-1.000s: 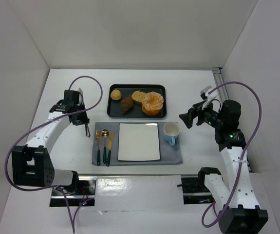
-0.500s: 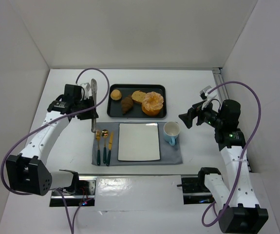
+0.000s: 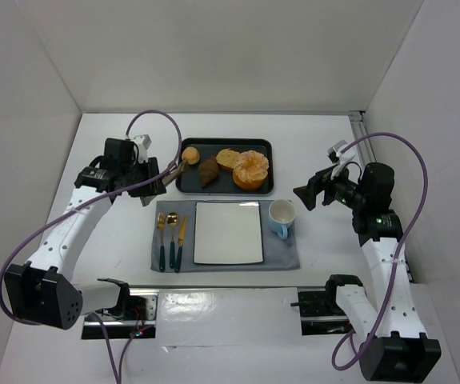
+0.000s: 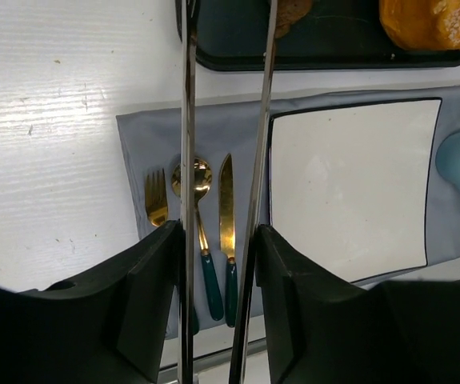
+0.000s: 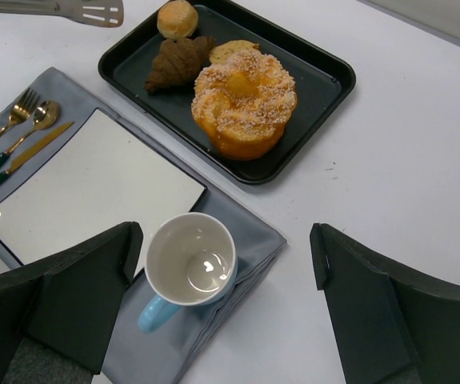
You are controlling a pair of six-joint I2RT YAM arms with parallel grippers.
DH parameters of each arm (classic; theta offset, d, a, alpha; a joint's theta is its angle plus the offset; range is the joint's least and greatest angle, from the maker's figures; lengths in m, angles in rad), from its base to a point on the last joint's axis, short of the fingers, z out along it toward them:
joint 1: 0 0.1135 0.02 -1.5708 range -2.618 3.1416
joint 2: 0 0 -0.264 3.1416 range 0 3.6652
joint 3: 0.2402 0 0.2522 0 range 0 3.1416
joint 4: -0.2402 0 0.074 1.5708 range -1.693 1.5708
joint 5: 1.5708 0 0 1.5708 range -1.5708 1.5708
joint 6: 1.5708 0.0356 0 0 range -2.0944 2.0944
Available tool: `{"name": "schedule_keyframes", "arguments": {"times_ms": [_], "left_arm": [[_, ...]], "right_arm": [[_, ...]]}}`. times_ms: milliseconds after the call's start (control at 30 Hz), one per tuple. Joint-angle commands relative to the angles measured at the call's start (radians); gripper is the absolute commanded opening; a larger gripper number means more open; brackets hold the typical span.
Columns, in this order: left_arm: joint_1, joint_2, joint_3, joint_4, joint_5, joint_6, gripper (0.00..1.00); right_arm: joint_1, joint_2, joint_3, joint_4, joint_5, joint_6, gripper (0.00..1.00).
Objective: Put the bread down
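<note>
A black tray at the back holds a small round bun, a dark croissant, a bread slice and a large sugared round bread. A white square plate lies on a grey mat. My left gripper is shut on metal tongs. Their tips reach the tray's left edge beside the bun. In the left wrist view the tongs' arms run up between my fingers, slightly apart, with the tips out of frame. My right gripper is open and empty above the mug.
A blue mug stands on the mat right of the plate. A fork, spoon and knife lie left of the plate. White walls enclose the table on three sides. The tongs' tips also show in the right wrist view.
My left arm has swung the tongs from pointing down beside the cutlery, through upright, to pointing right at the tray's left end. The right arm has not moved.
</note>
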Motion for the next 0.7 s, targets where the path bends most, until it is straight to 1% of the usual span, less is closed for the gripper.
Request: {"name": "schedule_keyframes", "arguments": {"times_ms": [0,167,267,333,433,667], "left_arm": [[-0.002,-0.032,0.055,0.015,0.026,0.027,0.53],[-0.011,-0.022,0.087,0.005,0.026,0.027,0.52],[-0.020,0.010,0.133,0.005,0.026,0.016,0.52],[-0.033,0.059,0.174,0.005,0.017,0.016,0.52],[-0.060,0.129,0.219,-0.004,0.017,0.016,0.52],[-0.147,0.214,0.240,0.019,0.008,0.026,0.52]], "right_arm": [[0.004,-0.001,0.011,0.013,0.007,-0.009,0.99],[0.004,-0.001,0.011,0.013,0.007,-0.009,0.99],[0.004,-0.001,0.011,0.013,0.007,-0.009,0.99],[0.004,-0.001,0.011,0.013,0.007,-0.009,0.99],[0.004,-0.001,0.011,0.013,0.007,-0.009,0.99],[0.004,-0.001,0.011,0.013,0.007,-0.009,0.99]]}}
